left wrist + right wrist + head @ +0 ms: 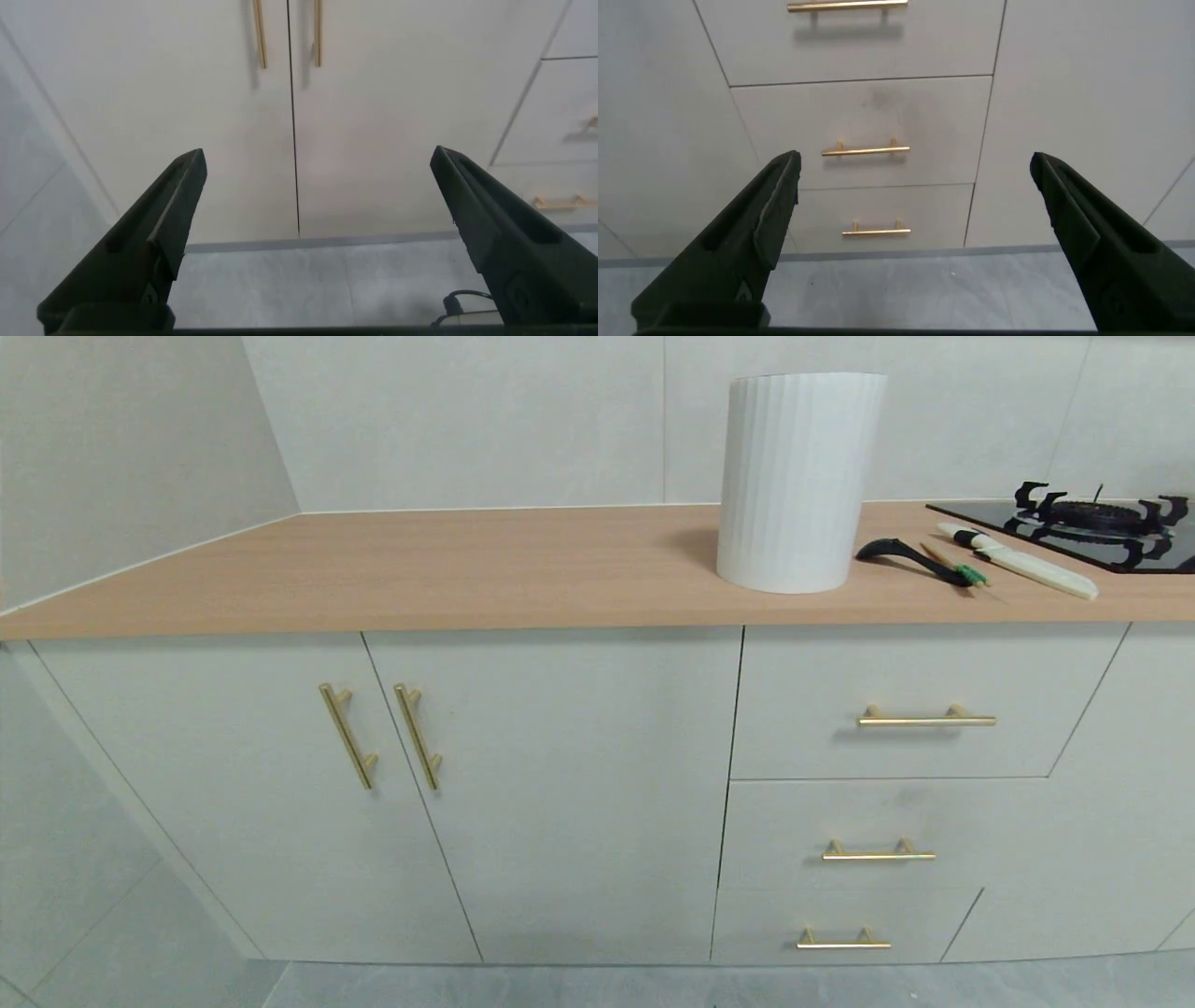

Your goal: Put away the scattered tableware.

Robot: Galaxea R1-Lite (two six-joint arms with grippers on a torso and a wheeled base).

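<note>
On the wooden countertop at the right stands a tall white ribbed holder. Beside it lie a black ladle, chopsticks with a green band and a cream-handled utensil. My left gripper hangs low in front of the cabinet doors, open with nothing between its fingers. My right gripper is low in front of the drawers, also open and empty.
A black gas hob sits at the counter's far right. Below are two cabinet doors with gold handles and a stack of three drawers. A tiled wall backs the counter; grey floor lies below.
</note>
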